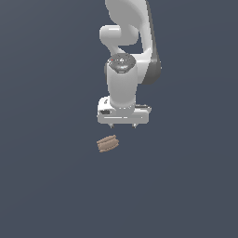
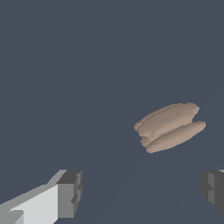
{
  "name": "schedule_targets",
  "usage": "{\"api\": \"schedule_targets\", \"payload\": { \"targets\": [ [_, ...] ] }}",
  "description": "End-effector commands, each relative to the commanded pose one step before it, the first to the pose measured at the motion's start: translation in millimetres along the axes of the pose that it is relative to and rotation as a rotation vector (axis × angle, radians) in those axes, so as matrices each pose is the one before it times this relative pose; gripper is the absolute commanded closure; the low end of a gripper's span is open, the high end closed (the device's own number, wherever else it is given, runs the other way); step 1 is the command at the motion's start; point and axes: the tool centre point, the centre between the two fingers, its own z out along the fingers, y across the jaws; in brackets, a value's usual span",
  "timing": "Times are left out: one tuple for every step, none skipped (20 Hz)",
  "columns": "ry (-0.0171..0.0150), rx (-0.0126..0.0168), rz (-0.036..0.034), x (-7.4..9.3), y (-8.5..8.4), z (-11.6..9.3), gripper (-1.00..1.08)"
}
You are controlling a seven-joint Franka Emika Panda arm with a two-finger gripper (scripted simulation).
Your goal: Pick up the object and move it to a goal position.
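brown chunk (image 1: 107,144) sits lower center, not grabbed yet. claw (image 1: 123,126) is spread just up-right of it, looks like approach; next it should center over it, then drop.

Bkgd: flat dark slate-blue surface (image 1: 46,186), uniform, featureless; even lighting, no visible walls.

Claw (image 1: 123,125) down — jaws spread.
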Motion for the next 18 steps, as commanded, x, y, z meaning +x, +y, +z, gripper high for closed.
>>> {"api": "schedule_targets", "payload": {
  "targets": [
    [-0.00007,0.00039,0.03675,0.83,2.29,2.84,-0.92],
    [0.00008,0.00019,0.01756,0.45,1.04,1.3,-0.92],
    [0.00009,0.00018,0.01914,0.51,1.14,1.42,-0.92],
    [0.0001,0.00015,0.02068,0.57,1.23,1.54,-0.92],
    [0.00012,0.00012,0.02211,0.63,1.31,1.64,-0.92],
    [0.00015,0.00009,0.02358,0.7,1.39,1.75,-0.92],
    [0.00018,0.00006,0.02513,0.77,1.48,1.86,-0.92],
    [0.00021,0.00002,0.02669,0.85,1.55,1.97,-0.92],
    [0.00025,-0.00004,0.02827,0.93,1.63,2.09,-0.92],
    [0.0003,-0.0001,0.02985,1.02,1.72,2.2,-0.92],
    [0.00036,-0.00016,0.0311,1.11,1.77,2.29,-0.92],
    [0.00041,-0.00022,0.03122,1.16,1.77,2.29,-0.92],
    [0.00046,-0.00028,0.03121,1.21,1.74,2.29,-0.92],
    [0.00052,-0.00033,0.0312,1.25,1.73,2.28,-0.92],
    [0.00058,-0.00038,0.03118,1.3,1.7,2.27,-0.92],
    [0.00064,-0.00043,0.03118,1.34,1.68,2.27,-0.92],
    [0.0007,-0.00047,0.03115,1.38,1.65,2.26,-0.92],
    [0.00077,-0.00051,0.03115,1.43,1.63,2.26,-0.92]
  ]
}}
